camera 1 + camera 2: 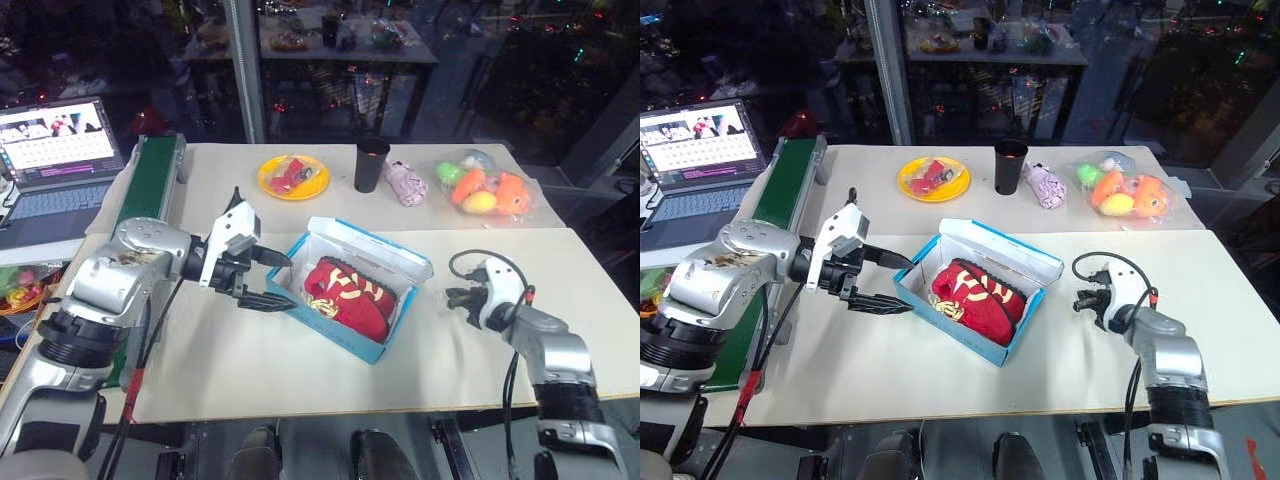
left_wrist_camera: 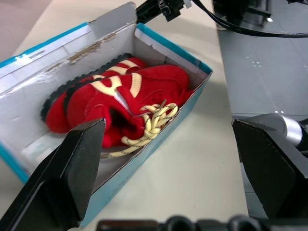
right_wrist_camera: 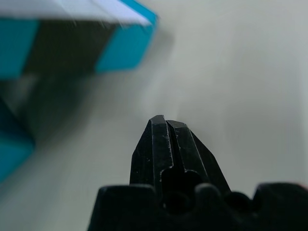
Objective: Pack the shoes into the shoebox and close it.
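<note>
Beige table (image 1: 300, 370) up front, with dark glass and another cluttered table behind. Off to the robot's left, an open laptop (image 1: 60, 150) and a green conveyor-looking strip (image 1: 150, 185). Middle of the table, sitting at an angle: light blue shoebox (image 1: 330, 330), white inside, lid still up and leaning away toward the far side. Both red shoes (image 1: 350, 295) already tucked inside it, lying side by side, yellow laces (image 2: 154, 122) bunched up near one end wall. Along the far edge of the table: bag of colourful plush toys (image 1: 485, 190), yellow plate (image 1: 293, 177) with something red on it, black cup (image 1: 371, 165), small pink bundle (image 1: 405, 183) just beside the cup. Left gripper (image 1: 270, 280) hovering right at the box's left end, fingers spread wide, gripping nothing, pointed across at the shoes. Right gripper (image 1: 458, 297) low over bare table just right of the box, fingers pinched fully together on nothing, not touching the box as far as can be told.
</note>
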Controlling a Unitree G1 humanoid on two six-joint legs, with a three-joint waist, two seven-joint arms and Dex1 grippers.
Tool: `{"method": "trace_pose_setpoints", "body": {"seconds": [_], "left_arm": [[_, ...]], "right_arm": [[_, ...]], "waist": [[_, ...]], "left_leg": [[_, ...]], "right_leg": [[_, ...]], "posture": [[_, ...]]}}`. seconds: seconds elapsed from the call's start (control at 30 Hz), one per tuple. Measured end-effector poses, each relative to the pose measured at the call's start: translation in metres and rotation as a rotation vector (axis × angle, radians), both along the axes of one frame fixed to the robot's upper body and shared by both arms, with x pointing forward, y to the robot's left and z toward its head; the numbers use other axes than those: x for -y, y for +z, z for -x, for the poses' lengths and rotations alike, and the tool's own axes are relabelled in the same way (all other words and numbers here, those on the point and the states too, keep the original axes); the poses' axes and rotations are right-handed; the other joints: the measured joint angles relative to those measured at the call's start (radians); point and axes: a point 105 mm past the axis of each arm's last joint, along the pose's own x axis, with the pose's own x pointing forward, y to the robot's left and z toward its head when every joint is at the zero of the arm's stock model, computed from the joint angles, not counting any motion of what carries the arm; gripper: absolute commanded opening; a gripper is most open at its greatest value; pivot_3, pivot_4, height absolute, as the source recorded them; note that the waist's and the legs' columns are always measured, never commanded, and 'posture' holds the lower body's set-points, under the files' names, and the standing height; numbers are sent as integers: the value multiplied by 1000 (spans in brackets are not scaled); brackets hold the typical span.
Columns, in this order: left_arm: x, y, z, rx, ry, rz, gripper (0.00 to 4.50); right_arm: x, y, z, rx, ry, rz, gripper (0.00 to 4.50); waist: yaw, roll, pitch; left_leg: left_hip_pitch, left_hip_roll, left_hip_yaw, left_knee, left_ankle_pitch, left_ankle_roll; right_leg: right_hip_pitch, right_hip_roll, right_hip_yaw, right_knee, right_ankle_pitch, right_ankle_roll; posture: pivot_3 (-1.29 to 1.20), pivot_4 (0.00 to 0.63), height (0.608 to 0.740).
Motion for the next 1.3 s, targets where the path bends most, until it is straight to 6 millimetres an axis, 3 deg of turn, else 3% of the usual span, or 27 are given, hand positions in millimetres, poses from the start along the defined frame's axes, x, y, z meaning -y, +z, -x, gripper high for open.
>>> {"method": "trace_pose_setpoints", "body": {"seconds": [0.47,0.7,0.87,1.1,1.3], "left_arm": [[-9,3,4,3,41,-25,4500],[-11,5,5,5,48,-32,4500],[-17,8,6,2,54,-45,4500],[-26,16,8,9,66,-55,4500],[-36,27,16,-13,88,-52,4500]], "right_arm": [[-43,-6,-28,94,104,-146,47],[-43,29,-30,317,112,-279,47],[-39,59,-20,428,149,-313,47],[-41,80,9,377,283,-347,47],[-70,71,42,208,476,-351,47]], "waist": [[0,0,1],[0,1,1],[2,1,2],[4,1,2],[0,1,2]], "left_leg": [[0,0,0,0,0,0],[0,0,0,0,0,0],[0,0,0,0,0,0],[0,1,0,0,0,-1],[1,1,0,0,0,-1]], "right_leg": [[0,0,0,1,0,0],[0,0,0,1,3,6],[0,0,0,2,3,6],[0,0,0,2,0,0],[0,1,0,3,0,0]], "posture": [[0,150,736],[0,150,736],[0,150,736],[0,150,736],[0,150,736]]}}
